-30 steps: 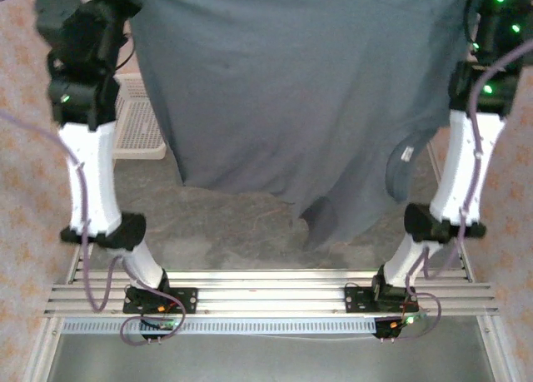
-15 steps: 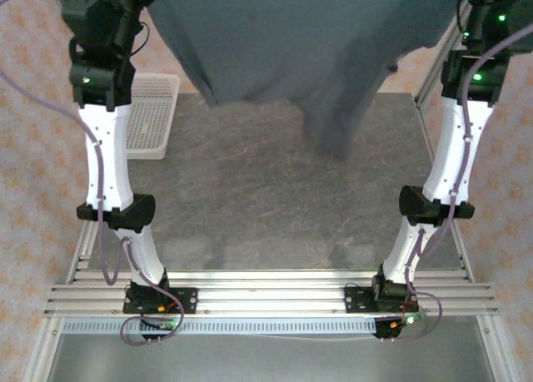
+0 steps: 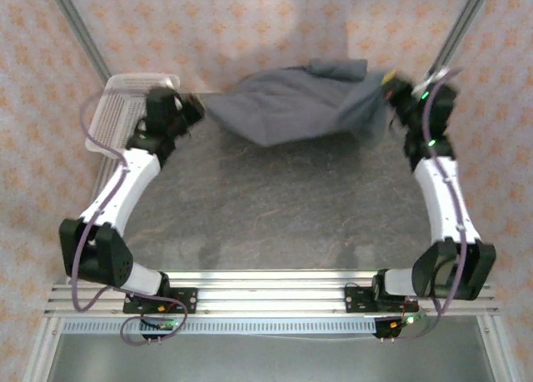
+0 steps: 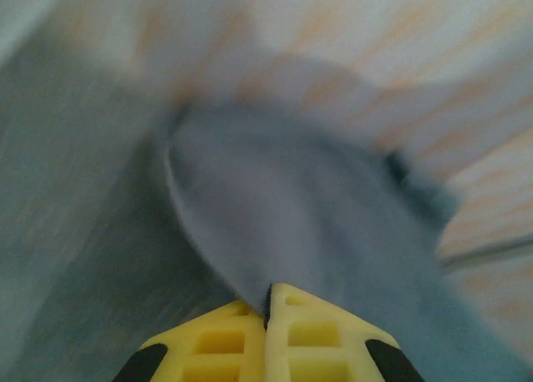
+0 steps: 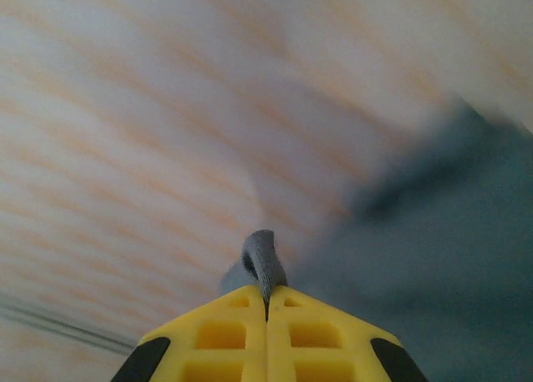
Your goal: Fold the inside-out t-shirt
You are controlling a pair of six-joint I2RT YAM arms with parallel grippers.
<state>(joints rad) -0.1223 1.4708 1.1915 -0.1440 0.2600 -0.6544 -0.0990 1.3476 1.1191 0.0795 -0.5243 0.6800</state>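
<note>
right now, from the near edge, i count two arms reaching across the bare desk. the left jaws and right jaws are each pressed together, pinching cloth of the one t-shirt, which is strung between them along the far edge. one basket sits at the far-left corner. i judge this the spreading step; next i'd lower the shirt flat, evenly taut.

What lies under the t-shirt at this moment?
The t-shirt spreads above the far edge of the dark table, whose bare top shows right up to the cloth. Anything beneath the cloth is covered. The basket sits beside it, not under.
</note>
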